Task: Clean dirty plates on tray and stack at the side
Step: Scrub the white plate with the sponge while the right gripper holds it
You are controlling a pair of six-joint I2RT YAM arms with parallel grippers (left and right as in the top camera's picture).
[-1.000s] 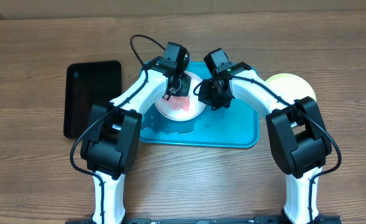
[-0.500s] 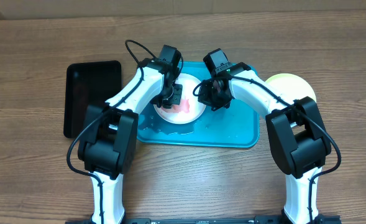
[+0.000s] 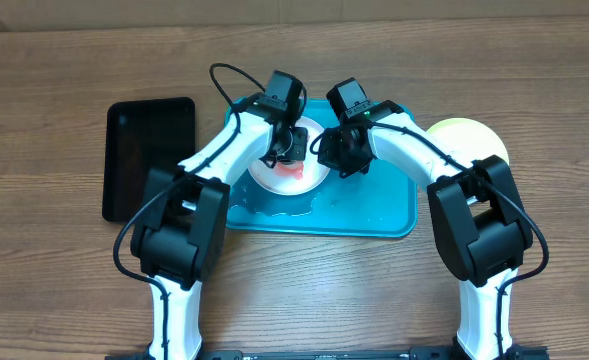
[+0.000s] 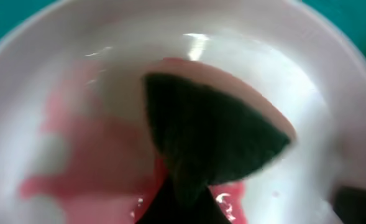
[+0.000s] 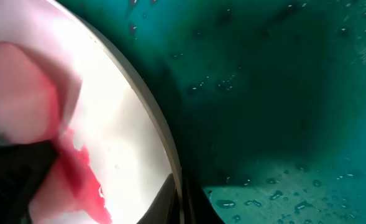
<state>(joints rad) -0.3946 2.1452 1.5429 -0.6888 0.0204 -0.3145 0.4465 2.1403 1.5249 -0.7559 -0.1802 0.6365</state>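
Our left claw [image 3: 290, 150] is pressed together on a sponge [image 4: 214, 134]. The face we see is dark green, with a pink layer behind it. The sponge sticks out of the jaws and lies against the inside of the white plate [image 3: 274, 178], which is directly under this claw. Around the sponge, a red smear [image 4: 89, 174] spreads over the plate, wet and partly thinned to pink.

Our right claw [image 3: 326, 152] is just beside the left one and pinches the rim of the same plate. In the right wrist view, the thin rim runs into the closed jaws.

Under both claws, the plate sits in the turquoise tray [image 3: 374, 215], toward its far left part. The floor of the tray below the right claw is wet, with water drops [image 5: 294, 205] on it.

Further out past the right claw, a yellow-green plate [image 3: 471, 140] lies on the table [image 3: 54, 80], just outside the tray's far right corner. Out past the left claw, a black tray [image 3: 149, 155] lies on the table, well apart from the claw.
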